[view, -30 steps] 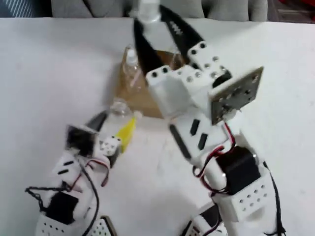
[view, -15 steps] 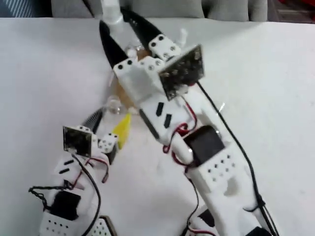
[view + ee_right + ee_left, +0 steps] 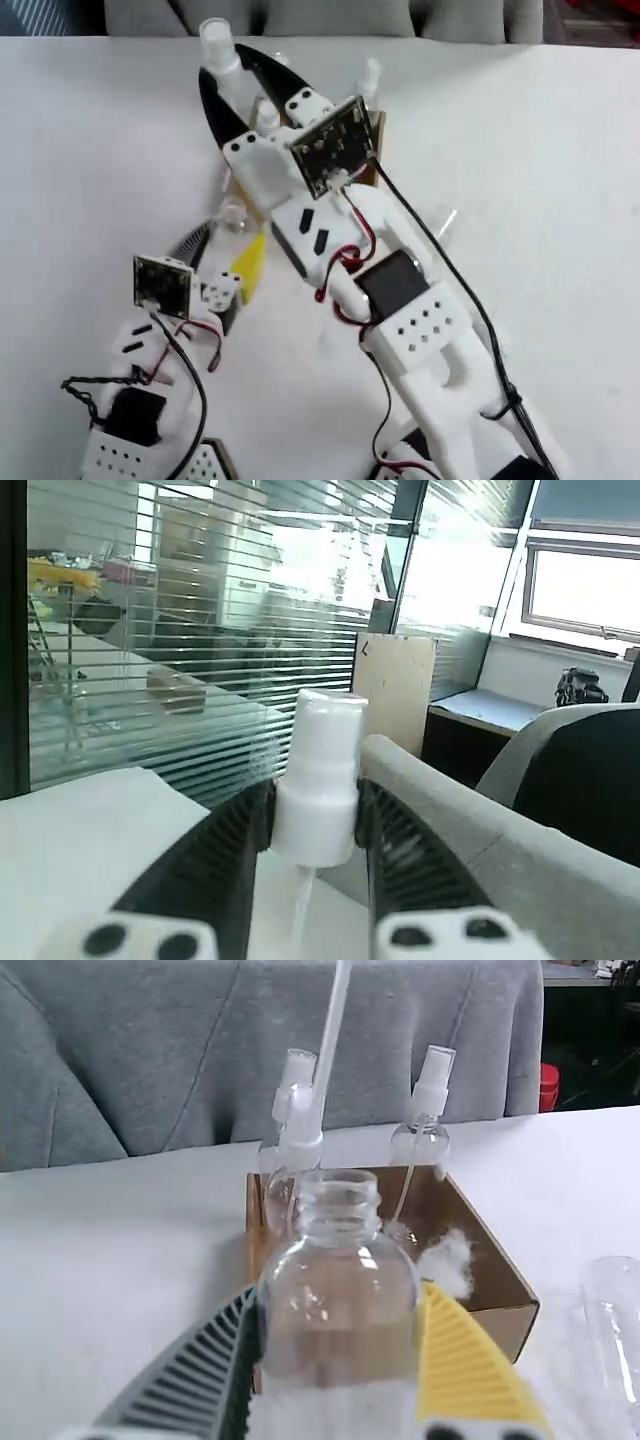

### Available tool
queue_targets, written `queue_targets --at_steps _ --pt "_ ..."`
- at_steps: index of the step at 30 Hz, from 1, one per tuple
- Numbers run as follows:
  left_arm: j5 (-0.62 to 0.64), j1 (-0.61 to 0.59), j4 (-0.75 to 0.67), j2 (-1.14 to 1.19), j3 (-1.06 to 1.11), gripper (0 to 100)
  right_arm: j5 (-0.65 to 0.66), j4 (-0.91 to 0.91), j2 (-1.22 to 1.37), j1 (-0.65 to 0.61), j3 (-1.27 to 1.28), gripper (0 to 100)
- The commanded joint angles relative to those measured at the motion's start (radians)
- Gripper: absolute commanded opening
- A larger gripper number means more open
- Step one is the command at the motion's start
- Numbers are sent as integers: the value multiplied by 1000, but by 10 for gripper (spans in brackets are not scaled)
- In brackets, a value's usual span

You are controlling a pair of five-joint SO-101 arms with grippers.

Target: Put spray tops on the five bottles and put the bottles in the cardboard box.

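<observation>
Right hand is clenched on a white plastic spray top, gripped by the collar between black ribbed fingers. Its thin dip tube hangs down and is cut off at the frame edge in the right wrist view.

Left hand is grasping a clear bottle, which is round, has a threaded neck and no top on it. One grey ribbed finger and one yellow finger sit either side of it. Bottle base is hidden, and from above it's just a faint glassy ring.

Cardboard box is brown, open-topped, just behind the held bottle. In the high view it's mostly covered by the right arm. Two capped clear bottles stand at its far side, with their lower parts blocked. White fluffy wad is inside the box.

Another clear bottle lies on the white worktop beside the box, cut off at the edge.
</observation>
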Motion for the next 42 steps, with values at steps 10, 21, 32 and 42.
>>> queue_targets --at_steps 10,21,32,42 --pt "-11 -7 -32 -12 -11 22 9 -15 -85 -10 84 16" --pt "-11 -5 -35 -12 -2 22 2 -7 -102 -68 181 16" --pt "-11 -7 -35 -12 -2 21 -69 87 -186 -105 324 16" --pt "-11 -5 -37 -12 -2 21 -170 357 -185 -107 233 22"
